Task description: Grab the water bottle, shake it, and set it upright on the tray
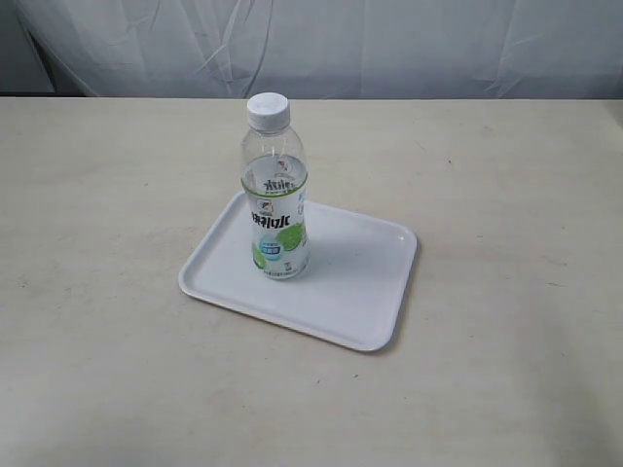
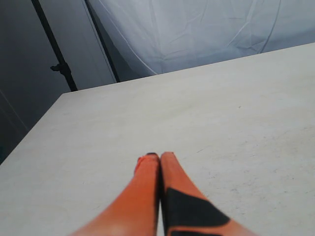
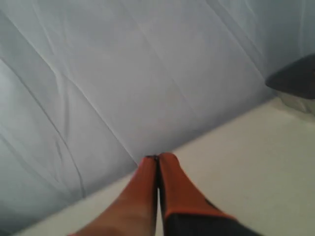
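Clear plastic with a white cap, the water bottle stands upright on the white tray, in its left half, on the pale table. We see neither arm in the exterior view. Our left gripper has its orange fingers pressed together on nothing, above bare tabletop. Our right gripper is likewise closed and empty, facing the white backdrop cloth. We judge the standing step complete. Whether the bottle got its shake, these pictures cannot show.
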Controlling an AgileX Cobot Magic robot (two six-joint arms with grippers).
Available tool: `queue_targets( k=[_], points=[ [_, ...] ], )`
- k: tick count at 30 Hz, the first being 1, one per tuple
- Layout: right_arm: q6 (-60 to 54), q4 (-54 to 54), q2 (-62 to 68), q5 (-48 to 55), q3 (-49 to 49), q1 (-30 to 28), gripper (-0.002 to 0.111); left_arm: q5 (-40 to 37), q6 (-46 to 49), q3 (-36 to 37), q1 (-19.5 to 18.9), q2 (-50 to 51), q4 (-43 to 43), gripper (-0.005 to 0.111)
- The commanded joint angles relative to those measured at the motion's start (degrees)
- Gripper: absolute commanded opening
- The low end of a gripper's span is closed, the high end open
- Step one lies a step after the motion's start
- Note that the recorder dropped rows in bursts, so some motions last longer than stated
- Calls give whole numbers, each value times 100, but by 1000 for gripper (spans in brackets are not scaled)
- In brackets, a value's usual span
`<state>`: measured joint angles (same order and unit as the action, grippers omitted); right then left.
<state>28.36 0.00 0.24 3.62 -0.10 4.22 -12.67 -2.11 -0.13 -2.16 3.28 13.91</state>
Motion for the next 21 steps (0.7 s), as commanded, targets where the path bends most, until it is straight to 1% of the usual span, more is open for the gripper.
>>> queue_targets(
  k=[1,5,21],
  points=[
    [-1115,0,-24,652,10,-22,3,75,-47,13,-5,-24,31,0],
    [-1115,-186,-24,462,10,-22,3,75,-47,13,-5,-24,31,0],
    [-1084,-186,-24,496,10,-22,3,75,-47,13,-5,-24,31,0]
  ],
)
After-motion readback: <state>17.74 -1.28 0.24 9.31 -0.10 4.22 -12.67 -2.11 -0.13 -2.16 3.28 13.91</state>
